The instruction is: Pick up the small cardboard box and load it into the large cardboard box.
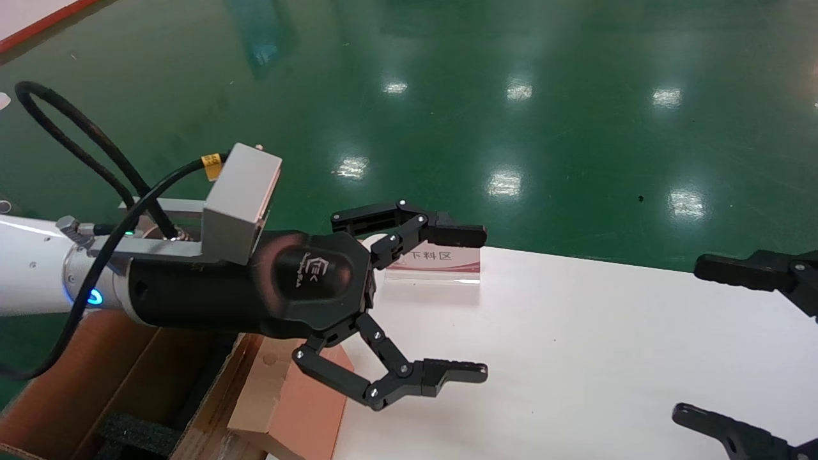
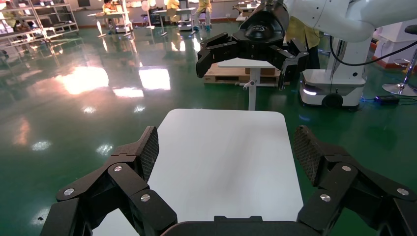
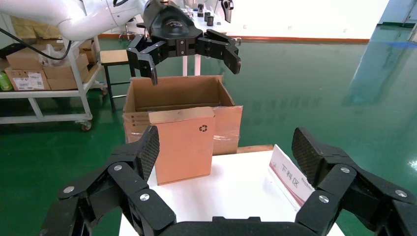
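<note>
Small cardboard box (image 3: 182,144) stands upright on the white table (image 1: 575,358) at its left edge, leaning on or just beside the large cardboard box (image 3: 172,91). Long axis vertical, recycling-symbol face toward the right gripper (image 1: 728,348). Not picked, nothing loaded; grasp, lift and loading all remain. Left gripper (image 1: 470,303) hovers above it, jaws wide apart, empty. Right gripper at the table's right, jaws apart, idle.

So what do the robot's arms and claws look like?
The left gripper is black with jointed fingers, silver screws, ridged pads and a logo. A grey box and looping black cable sit on its white arm. The right gripper is black too.
</note>
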{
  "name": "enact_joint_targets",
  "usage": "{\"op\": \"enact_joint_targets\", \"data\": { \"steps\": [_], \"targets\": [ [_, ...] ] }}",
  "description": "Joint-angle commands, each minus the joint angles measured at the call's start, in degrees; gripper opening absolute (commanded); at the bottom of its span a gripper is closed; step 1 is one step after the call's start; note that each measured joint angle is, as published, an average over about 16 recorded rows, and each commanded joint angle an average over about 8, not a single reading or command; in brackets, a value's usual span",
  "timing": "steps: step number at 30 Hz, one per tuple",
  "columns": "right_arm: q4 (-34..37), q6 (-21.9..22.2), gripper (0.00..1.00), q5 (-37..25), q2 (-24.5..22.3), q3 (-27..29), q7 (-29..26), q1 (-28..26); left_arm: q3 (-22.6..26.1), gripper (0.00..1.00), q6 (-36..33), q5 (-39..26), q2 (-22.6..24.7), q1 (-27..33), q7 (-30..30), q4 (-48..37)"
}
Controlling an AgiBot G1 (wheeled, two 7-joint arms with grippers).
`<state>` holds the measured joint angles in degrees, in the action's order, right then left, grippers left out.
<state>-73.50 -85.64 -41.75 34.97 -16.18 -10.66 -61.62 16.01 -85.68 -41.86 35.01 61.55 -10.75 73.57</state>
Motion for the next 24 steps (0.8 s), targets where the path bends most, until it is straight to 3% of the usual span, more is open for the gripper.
{"op": "enact_joint_targets", "data": {
  "steps": [1,16,24],
  "targets": [
    [0.0,0.0,1.0,0.0,0.0,0.0,0.0,0.0,0.0,1.0,0.0,0.0,0.0,0.0,0.0,0.0],
    [0.0,0.0,1.0,0.0,0.0,0.0,0.0,0.0,0.7,1.0,1.0,-2.3,-1.0,0.6,-1.3,0.6],
    [0.0,0.0,1.0,0.0,0.0,-0.1,0.0,0.0,5.3,1.0,2.2,-11.9,-2.9,5.5,-10.4,1.5]
  ]
}}
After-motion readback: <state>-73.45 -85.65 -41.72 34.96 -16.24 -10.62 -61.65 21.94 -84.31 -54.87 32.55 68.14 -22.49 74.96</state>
